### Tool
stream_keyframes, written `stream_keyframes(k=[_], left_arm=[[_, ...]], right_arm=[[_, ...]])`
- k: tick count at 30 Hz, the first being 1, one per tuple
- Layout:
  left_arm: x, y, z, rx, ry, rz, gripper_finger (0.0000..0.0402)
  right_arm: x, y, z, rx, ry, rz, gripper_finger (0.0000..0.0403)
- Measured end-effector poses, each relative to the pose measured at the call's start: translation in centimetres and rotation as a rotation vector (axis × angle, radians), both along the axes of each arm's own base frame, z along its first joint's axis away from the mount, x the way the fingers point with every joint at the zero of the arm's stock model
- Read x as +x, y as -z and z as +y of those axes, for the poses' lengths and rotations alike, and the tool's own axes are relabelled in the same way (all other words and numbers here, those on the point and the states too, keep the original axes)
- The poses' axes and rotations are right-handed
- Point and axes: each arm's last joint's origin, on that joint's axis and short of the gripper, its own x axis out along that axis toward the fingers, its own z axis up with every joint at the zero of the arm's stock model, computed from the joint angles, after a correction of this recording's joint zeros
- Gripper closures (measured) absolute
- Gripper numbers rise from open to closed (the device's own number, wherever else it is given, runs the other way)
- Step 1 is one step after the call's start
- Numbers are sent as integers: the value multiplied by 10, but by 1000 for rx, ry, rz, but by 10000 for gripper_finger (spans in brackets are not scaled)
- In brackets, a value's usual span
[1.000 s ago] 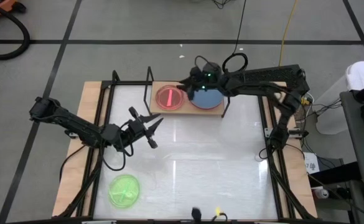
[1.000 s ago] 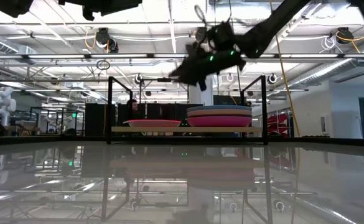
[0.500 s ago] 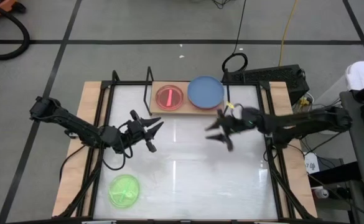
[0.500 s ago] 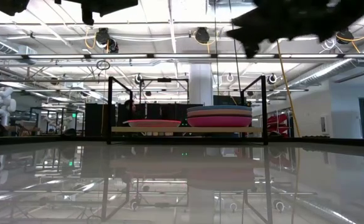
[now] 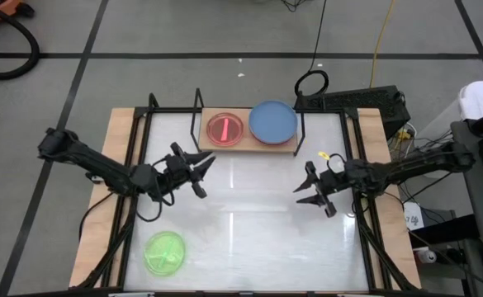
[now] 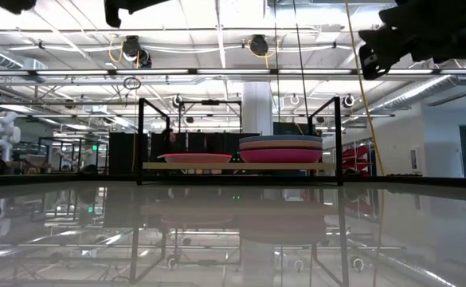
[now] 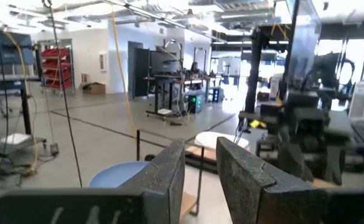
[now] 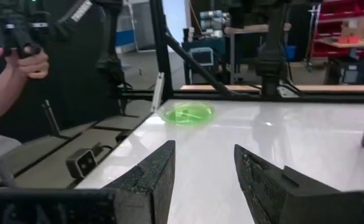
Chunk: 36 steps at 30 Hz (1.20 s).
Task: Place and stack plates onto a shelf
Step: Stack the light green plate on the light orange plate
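Over the worktop, right side: right tool (image 5: 315, 191) hangs above the white surface, fingers (image 8: 149, 177) partly open, nothing between them, nose aimed across toward the left arm's half.
Left tool: left tool (image 5: 193, 172) hovers mid-left over the worktop, fingers (image 7: 169, 177) partly apart with a clear gap, holding nothing; points toward the shelf.
Nearest loose plate: lime green plate (image 5: 165, 252) flat on the worktop (image 5: 249, 239) at its near-left corner; well apart from both tools, closer to the left one. Right wrist view shows it far across the surface (image 8: 188, 113).
Shelf: light-wood shelf (image 5: 287, 148) at the far edge, between black uprights, beyond both tools.
Done so far: blue plate (image 5: 272, 121) tops a stack on the shelf's right half; low view shows that pile (image 6: 280, 149) several plates high, salmon and magenta rims under the blue, exact count unclear. Hot pink plate (image 5: 224, 129) sits on the left half; looks like a single layer or a thin one in the low view (image 6: 196, 158).
Left to do: judged, only the lime green plate is off the shelf; it needs picking up and setting on one of the two piles, likely the low left one.
Progress guess: nearly finished, last plate pending.
Relation, tool to target: neither tool touching any plate; left tool sits between the green plate and the shelf.
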Motion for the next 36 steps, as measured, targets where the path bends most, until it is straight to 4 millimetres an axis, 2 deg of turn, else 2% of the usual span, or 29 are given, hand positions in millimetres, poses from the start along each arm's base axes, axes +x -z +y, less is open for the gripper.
stream_keyframes(k=[3, 9, 15, 21, 28, 36], left_arm=[[4, -14, 0, -4, 2, 58, 303], [16, -49, 2, -6, 42, 390, 303], [10, -54, 8, -64, 125, 681, 303], [-1, -32, 8, -206, 186, 860, 303], [0, 1, -1, -376, 376, 1030, 303], [-2, 45, -9, -563, 546, 1329, 303]], right_arm=[[-1, -1, 2, 0, -12, -8, 257], [-2, -1, 4, 5, -29, -3, 257], [-2, -2, 5, 15, -26, -8, 257], [-2, -2, 4, 23, -8, -5, 257], [-2, -2, 6, 56, -18, 9, 257], [-2, -2, 6, 50, -14, 5, 257]])
